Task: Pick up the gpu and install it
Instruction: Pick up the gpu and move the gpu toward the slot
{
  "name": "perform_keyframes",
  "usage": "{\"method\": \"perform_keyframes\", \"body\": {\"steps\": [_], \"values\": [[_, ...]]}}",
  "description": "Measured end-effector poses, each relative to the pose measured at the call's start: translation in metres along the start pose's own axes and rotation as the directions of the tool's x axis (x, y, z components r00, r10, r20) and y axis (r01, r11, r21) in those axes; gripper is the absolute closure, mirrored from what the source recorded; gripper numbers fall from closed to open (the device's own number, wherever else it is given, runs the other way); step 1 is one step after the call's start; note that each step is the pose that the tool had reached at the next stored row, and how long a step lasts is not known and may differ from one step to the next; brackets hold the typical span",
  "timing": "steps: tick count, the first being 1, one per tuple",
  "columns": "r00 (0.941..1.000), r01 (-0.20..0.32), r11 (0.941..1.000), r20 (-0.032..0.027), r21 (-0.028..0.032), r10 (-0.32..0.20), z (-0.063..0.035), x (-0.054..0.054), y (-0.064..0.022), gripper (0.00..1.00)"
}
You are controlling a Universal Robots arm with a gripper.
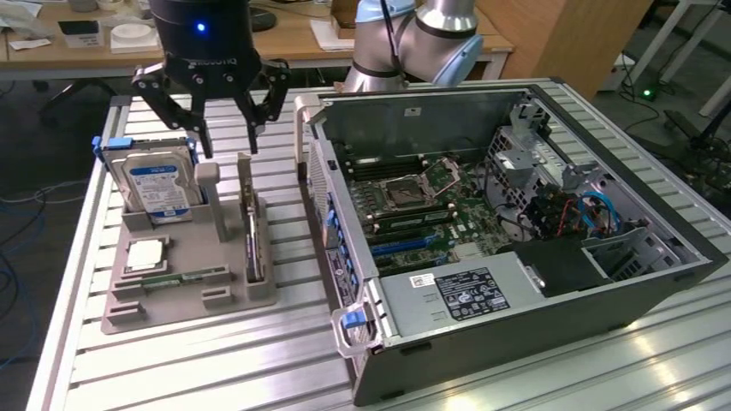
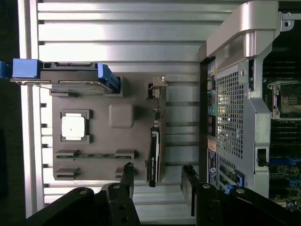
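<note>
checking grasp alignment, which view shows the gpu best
The wrist view: the gpu shows edge-on along its length, in line with the gap between the open jaws. The exterior view shows it upright in the grey holder, a thin sliver.

Soft, even indoor light falls from overhead. In the exterior view the ribbed metal table (image 1: 171, 368) looks pale, with bright streaks of glare near the exterior view's lower right corner. The inside of the open computer case (image 1: 537, 334) lies in mild shade. A small blue light (image 1: 202, 27) glows on the dark body of the gripper (image 1: 228, 145). In the wrist view the table slats wash out almost white and the gripper reads as a black silhouette.
</note>
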State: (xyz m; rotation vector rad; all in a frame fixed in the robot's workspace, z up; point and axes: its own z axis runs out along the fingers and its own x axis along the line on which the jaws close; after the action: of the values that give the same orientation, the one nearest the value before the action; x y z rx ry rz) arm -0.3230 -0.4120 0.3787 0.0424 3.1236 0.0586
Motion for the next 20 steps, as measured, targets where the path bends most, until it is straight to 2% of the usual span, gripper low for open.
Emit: {"method": "perform_keyframes", "body": {"steps": [4, 20], "values": [[0.9996, 0.027, 0.9996, -0.0013, -0.0005, -0.027, 0.0074, -0.001, -0.0014, 0.47], [0.9982, 0.059, 0.9982, -0.0045, -0.0007, -0.059, 0.0347, 0.0, -0.0111, 0.47]]}}
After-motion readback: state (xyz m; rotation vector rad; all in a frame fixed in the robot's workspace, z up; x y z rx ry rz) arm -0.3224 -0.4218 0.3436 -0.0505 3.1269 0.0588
